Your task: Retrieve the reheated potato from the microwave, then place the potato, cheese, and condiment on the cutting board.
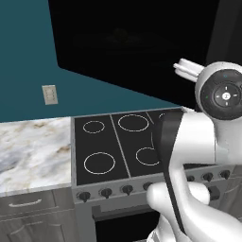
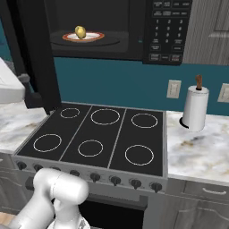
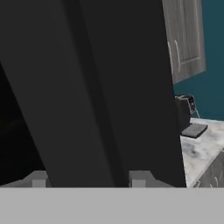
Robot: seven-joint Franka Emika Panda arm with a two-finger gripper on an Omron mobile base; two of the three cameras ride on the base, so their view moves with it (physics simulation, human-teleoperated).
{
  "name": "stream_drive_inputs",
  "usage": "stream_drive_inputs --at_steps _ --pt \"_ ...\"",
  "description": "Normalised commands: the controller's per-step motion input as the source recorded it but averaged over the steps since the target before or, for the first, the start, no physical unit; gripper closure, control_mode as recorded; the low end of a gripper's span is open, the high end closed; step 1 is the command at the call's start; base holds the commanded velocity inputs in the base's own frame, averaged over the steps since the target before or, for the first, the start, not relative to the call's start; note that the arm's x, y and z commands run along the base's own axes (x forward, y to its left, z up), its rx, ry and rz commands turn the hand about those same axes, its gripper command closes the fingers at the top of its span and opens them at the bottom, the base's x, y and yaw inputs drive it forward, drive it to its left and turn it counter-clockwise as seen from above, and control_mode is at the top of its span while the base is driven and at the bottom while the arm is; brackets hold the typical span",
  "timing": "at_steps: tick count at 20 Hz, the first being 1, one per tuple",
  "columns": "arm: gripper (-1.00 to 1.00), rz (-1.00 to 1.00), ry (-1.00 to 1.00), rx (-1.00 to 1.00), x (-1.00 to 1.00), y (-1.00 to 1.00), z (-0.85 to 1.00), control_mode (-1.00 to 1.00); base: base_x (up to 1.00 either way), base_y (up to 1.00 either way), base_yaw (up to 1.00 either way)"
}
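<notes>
**Microwave door swung wide, potato on its plate inside**

Teal wall and marbled counter [image 2: 199, 147] framed a black stovetop [image 2: 96, 138] with six ringed burners, below the microwave [image 2: 134, 29]. Its dark door [image 2: 33, 53] stood swung out to the left, and the gripper [image 3: 89, 179] sat right up against that door's flat black face, the two finger tips spread apart with nothing between them. Beyond the door, to the gripper's far side in the right base view, the potato [image 2: 80, 31] rested on a white plate [image 2: 91, 36] with an orange rim inside the open cavity. A black keypad [image 2: 167, 29] sat at the appliance's right. Farther right, well apart from the gripper, a paper towel roll [image 2: 195, 108] stood upright on the counter beside two wall outlets. Past the door's edge in the hand view, a small dark coffee machine [image 3: 187, 116] stood on marbled counter under grey cabinets [image 3: 186, 39].
</notes>
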Motion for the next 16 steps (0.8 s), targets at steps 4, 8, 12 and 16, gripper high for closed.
stream_drive_inputs --at_steps 4,8,12,16 --pt "1.00 0.00 0.00 0.05 -0.38 0.41 0.08 -1.00 0.00 0.00 0.00" --pt "1.00 0.00 0.00 0.04 -0.23 0.44 0.03 -1.00 0.00 0.00 0.00" --pt "1.00 0.04 -0.01 0.04 -0.07 0.49 0.00 -1.00 0.00 0.00 0.00" --pt "-1.00 0.06 -0.02 0.06 0.00 0.47 -0.02 -1.00 0.00 0.00 0.00"
